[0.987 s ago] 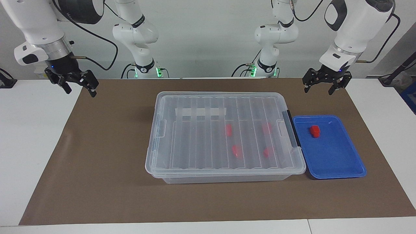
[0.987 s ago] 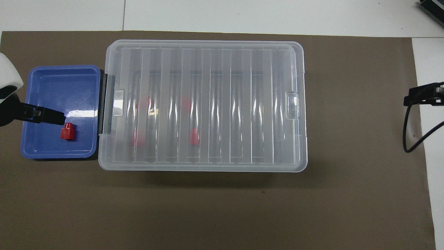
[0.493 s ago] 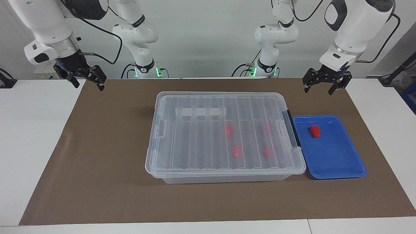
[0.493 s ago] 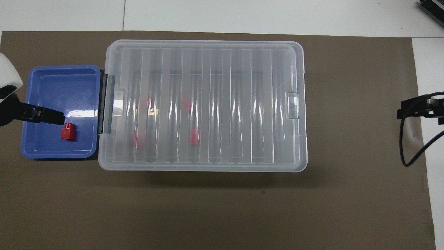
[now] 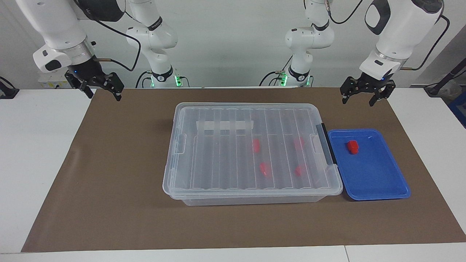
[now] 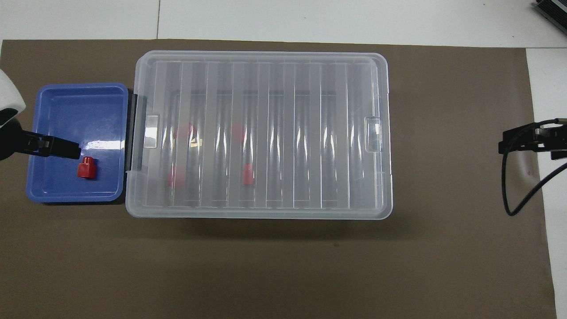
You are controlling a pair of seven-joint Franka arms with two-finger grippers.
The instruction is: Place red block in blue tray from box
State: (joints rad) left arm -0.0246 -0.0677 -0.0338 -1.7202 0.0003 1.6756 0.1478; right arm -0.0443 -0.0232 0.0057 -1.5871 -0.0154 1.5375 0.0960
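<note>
A brown mat (image 5: 120, 182) covered the middle of the white table (image 5: 32, 153). The box (image 5: 251, 153) sat at the mat's centre, ribbed lid on, with four red blocks (image 5: 256, 145) showing dimly through it. The blue tray (image 5: 375, 178) lay just beside the box's black handle (image 5: 326, 148), toward the left arm's end, and held the red block (image 5: 352, 146) in its part nearer the robots. The left gripper (image 5: 366, 97) hung with fingers spread above the blue tray. The right gripper (image 5: 102, 91), also spread and empty, hung over the mat at the right arm's end.
</note>
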